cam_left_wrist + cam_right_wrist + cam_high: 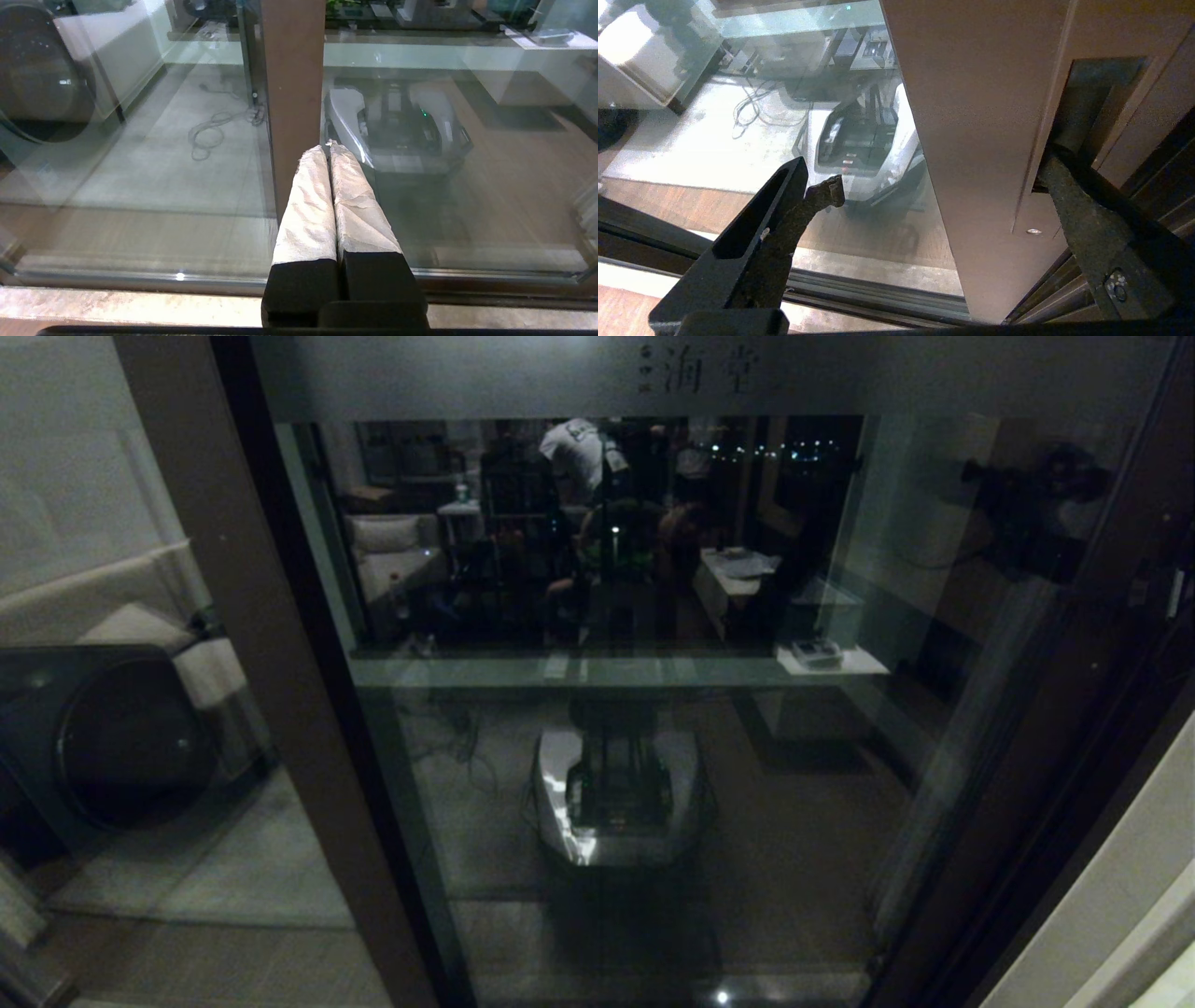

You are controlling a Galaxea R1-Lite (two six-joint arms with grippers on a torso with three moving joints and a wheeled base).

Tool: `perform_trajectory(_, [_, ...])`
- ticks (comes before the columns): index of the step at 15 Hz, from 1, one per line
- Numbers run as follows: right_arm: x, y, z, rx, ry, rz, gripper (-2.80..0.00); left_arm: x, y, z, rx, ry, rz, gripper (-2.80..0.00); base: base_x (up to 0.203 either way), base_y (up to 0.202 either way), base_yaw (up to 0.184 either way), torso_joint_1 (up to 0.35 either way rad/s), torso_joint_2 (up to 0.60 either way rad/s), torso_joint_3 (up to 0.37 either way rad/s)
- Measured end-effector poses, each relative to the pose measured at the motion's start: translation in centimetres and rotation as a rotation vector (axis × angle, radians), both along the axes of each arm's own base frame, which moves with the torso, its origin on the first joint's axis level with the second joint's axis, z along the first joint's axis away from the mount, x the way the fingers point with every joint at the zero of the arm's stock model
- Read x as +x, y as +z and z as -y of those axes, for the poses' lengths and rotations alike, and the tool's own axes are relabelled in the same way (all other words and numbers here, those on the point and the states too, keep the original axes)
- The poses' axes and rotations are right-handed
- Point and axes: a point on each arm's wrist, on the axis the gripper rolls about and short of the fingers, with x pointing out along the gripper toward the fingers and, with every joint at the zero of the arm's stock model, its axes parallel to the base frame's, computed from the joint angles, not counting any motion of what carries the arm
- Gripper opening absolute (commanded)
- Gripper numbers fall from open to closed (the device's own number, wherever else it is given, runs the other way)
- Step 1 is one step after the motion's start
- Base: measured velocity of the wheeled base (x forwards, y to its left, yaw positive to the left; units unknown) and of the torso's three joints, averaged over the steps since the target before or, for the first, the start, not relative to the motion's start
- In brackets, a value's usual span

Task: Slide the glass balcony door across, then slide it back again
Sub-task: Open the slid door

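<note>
Right claw (934, 186) is the working one and the nearer one: its jaws stand wide apart, straddling the right upright (971, 140) of the glass balcony door (607, 709). One finger (1101, 233) has its tip pushed into the recessed slot handle (1092, 102) on that upright; the other finger (784, 205) hangs in front of the glass on the pane side. Nothing is clamped. Whether the far finger actually touches the glass, can't tell.

The door fills the head view, glass full height, frosted strip (700, 373) with characters on top, dark frame uprights left and right. Handle slot runs vertical along the upright, long axis up-down, so the push has to go sideways across it, along the floor track (878, 289).

Judgement: the hooked finger sits at the door's right edge, and the door body lies to the robot's left of it, so the slide goes leftward first.

Left claw (331, 149) is parked, padded fingers pressed together, holding nothing, pointing at the left brown upright (292, 70) without touching it. A washing machine (112, 737) shows behind the glass on the left.
</note>
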Motion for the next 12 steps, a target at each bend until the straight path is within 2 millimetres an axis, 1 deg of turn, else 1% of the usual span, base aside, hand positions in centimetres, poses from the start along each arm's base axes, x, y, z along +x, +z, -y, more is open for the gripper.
perform_trajectory(12, [0.36,-0.2,-0.78,0.009,0.027,-0.008,0.0,0.0,0.0,0.0,0.0,0.0,0.0,-2.8,0.0,0.0,0.0,0.0,0.0,0.0])
